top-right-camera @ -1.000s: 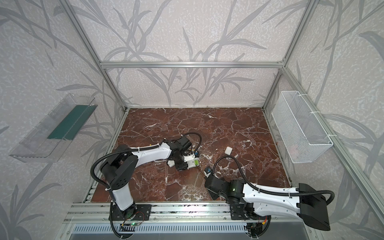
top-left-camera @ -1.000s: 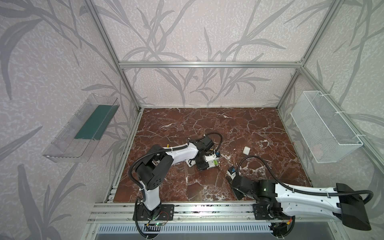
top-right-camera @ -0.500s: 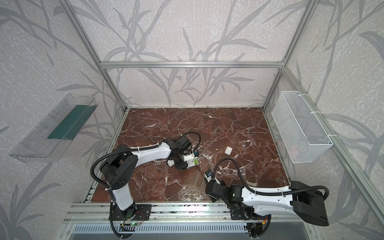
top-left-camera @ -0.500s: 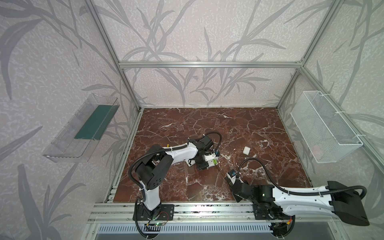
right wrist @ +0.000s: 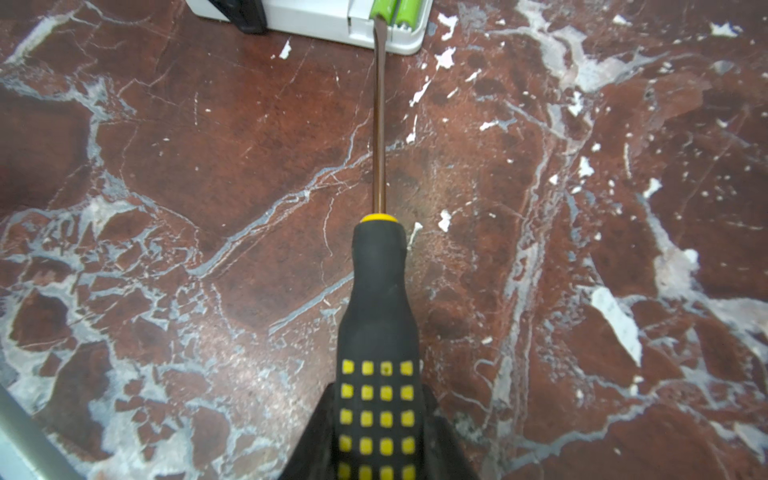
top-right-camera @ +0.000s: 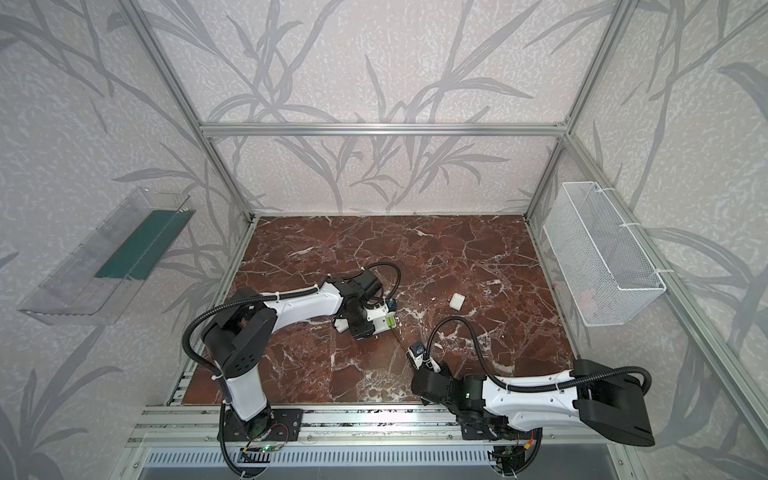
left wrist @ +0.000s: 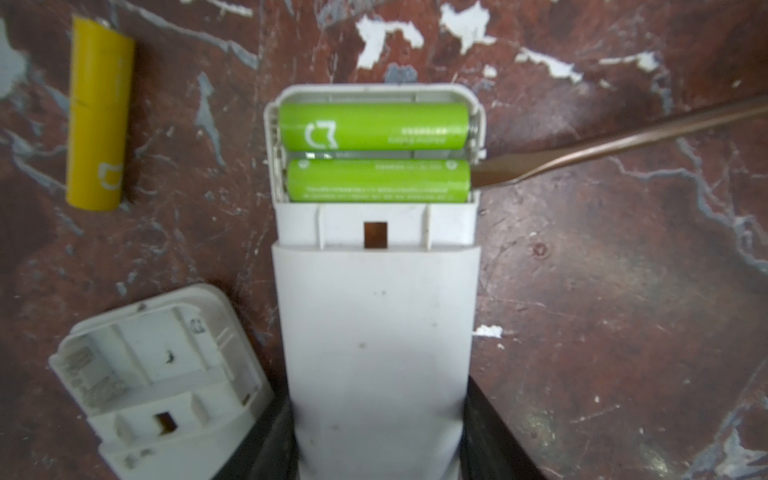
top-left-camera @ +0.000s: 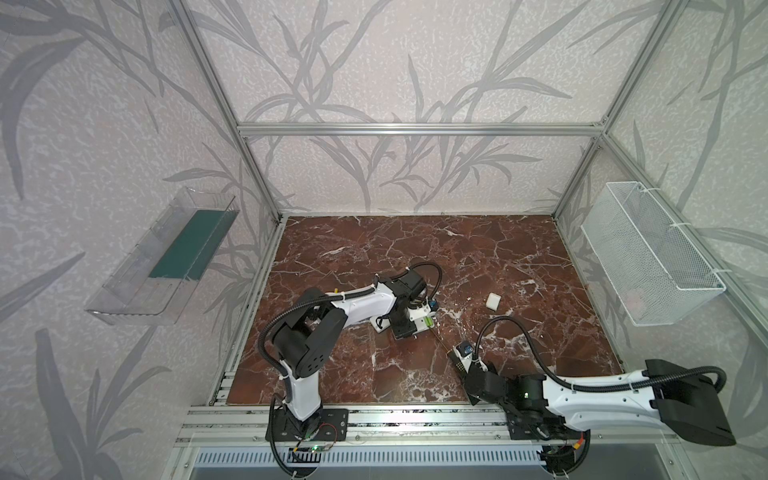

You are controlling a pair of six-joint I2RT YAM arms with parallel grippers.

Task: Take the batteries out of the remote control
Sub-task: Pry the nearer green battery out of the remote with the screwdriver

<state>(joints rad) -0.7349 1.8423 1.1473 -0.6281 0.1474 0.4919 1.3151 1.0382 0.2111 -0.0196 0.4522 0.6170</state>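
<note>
The left hand (left wrist: 380, 432) is clamping the remote (left wrist: 374, 324) on the counter (top-left-camera: 415, 249) as the right hand (right wrist: 378, 449), gripping a screwdriver (right wrist: 378, 291), is holding its tip (left wrist: 486, 176) to one of two light, slick, rigid batteries (left wrist: 374, 126) in its open bay (left wrist: 374, 89), likely best pried endwise.

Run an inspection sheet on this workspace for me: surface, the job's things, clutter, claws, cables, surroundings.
Surface: marble table, veined and white-flecked.
Job's things: remote has its bay open, with two green batteries inside; yellow battery lies loose beside it.
Clutter: open white casing beside the remote; small white piece lying apart.
Claws: left claw shut on the remote; right claw shut on the screwdriver, whose tip is at one green battery's end.
Cables: black loop over each wrist.
Surroundings: clear tray on the left wall; wire basket on the right.
</note>
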